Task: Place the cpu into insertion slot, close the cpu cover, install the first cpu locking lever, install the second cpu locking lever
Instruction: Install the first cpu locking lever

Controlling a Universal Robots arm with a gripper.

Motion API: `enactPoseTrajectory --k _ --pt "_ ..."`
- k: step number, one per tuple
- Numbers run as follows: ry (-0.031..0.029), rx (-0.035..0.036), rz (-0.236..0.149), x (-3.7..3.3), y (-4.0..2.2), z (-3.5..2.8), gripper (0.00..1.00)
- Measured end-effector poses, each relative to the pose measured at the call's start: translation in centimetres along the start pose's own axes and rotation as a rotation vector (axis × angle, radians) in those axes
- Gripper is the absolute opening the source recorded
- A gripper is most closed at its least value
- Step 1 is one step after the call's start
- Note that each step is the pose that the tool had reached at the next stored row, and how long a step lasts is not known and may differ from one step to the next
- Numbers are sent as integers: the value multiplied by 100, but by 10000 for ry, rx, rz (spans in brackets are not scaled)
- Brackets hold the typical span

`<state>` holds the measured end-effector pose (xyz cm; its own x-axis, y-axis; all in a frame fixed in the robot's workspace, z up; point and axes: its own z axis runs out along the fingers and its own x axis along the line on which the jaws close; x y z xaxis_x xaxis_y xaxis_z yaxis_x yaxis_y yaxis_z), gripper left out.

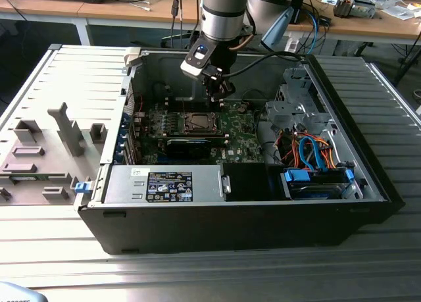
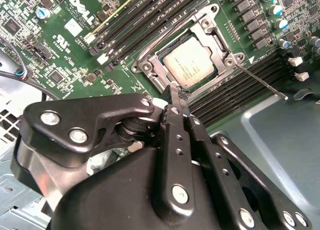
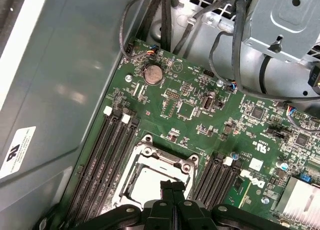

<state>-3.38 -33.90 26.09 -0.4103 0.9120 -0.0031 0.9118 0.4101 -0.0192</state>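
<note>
**While the Cover Lay Down, the Levers Waited**

Because the cpu (image 2: 192, 62) sat in the insertion slot (image 2: 162, 53), its silver top showing through the window of the cpu cover (image 2: 220, 39) lying flat over it, I judged the first two steps done. That made the first locking lever the step in hand. My gripper (image 2: 172, 95) hung low inside the open computer case (image 1: 230, 223). Its fingers were pressed together with nothing between them, and in the second wrist view their tips were right at the socket's rim. Whether they touched the metal I could not tell. A thin lever rod (image 2: 260, 81) ran out from one corner of the socket, over the long black memory slots (image 2: 220, 97) on the green motherboard (image 2: 60, 54), and it looked to me unlatched. To my mind the work called for a fine aim. Narrow tips had to meet a thin, springy rod, press it down and tuck it sideways under its catch without slipping onto the board.
</note>
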Motion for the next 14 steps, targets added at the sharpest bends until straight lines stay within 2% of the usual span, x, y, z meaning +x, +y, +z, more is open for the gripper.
enactPoseTrajectory --k 14 --pt "-10 -2 -487 0 0 0 11"
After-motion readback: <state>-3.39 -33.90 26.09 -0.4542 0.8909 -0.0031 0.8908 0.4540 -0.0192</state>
